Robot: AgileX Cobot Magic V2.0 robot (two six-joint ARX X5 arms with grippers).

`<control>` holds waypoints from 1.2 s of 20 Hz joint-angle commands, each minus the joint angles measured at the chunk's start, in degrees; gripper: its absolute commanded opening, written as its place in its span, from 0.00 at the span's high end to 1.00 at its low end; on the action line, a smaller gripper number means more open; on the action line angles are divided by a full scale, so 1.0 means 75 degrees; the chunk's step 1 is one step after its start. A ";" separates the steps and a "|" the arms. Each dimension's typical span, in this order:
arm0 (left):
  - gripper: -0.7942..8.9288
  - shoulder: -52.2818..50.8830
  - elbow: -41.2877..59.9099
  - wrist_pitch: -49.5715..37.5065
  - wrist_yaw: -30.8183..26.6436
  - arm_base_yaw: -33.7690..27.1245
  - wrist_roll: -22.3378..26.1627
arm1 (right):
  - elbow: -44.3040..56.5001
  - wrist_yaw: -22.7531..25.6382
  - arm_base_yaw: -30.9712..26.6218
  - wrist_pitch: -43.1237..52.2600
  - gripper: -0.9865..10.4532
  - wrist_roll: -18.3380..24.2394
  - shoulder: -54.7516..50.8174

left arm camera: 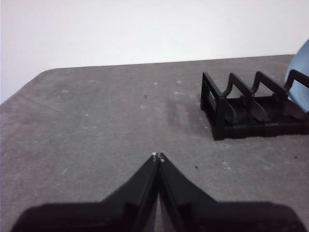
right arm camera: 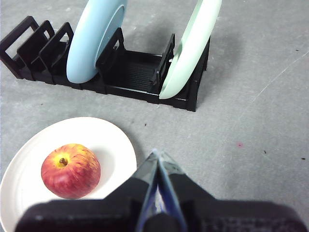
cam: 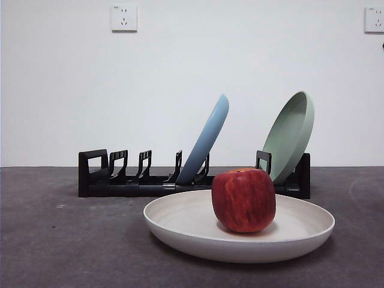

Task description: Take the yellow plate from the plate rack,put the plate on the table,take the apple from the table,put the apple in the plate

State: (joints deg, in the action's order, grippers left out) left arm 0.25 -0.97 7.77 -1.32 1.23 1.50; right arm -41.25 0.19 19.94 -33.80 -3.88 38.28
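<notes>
At the left end of the table (cam: 48, 240) stands the boxy handle of the plate rack (cam: 93, 173), and my left gripper (left arm camera: 158, 155) hangs over bare grey surface near that end, its two black jaws pressed tip to tip with nothing between them. The rack runs rightward as a row of upright black holders. Three of them at the handle end carry nothing. Further along, the light blue plate (cam: 207, 141) leans in its slot, tilted toward the right, and at the far right end the pale green plate (cam: 291, 135) leans the same way against the last holder.

In front of the rack, apart from it, the yellow plate (cam: 180, 219) lies flat on the table, cream coloured with a raised rim. The apple (cam: 243, 200) sits inside it, resting on the plate's floor, stem dip up with a yellow patch around it, as my right wrist view shows.

My right gripper (right arm camera: 157, 153) hovers well above and to the right of the plate's rim, on the side away from the apple, touching neither. Its jaws are closed together and hold nothing.
</notes>
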 commanded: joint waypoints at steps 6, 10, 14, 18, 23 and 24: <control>0.92 -0.0006 0.0102 0.0344 0.0017 -0.0029 -0.0682 | 0.0035 0.0020 -0.0003 0.0041 0.91 -0.0073 -0.0006; 0.92 -0.0006 0.0102 0.0347 0.0000 -0.0029 -0.0682 | 0.0035 0.0023 -0.0003 0.0041 0.91 -0.0073 -0.0006; 0.92 -0.0006 0.0102 0.0347 0.0000 -0.0029 -0.0682 | 0.0035 0.0020 -0.0003 0.0041 0.91 -0.0073 -0.0006; 0.92 -0.0006 0.0102 0.0347 0.0000 -0.0029 -0.0682 | 0.0035 0.0020 -0.0003 0.0041 0.91 -0.0073 -0.0009; 0.92 -0.0006 0.0102 0.0347 0.0000 -0.0029 -0.0682 | 0.0038 0.0254 -0.0082 -0.0192 0.91 0.0627 -0.0600; 0.92 -0.0006 0.0102 0.0344 0.0000 -0.0029 -0.0682 | 0.0041 0.0198 -0.0192 -0.0189 0.91 0.0944 -0.0927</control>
State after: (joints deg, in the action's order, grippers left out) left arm 0.27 -0.97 10.68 -1.19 1.23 -3.09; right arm -41.21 1.52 18.74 -35.62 0.10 32.14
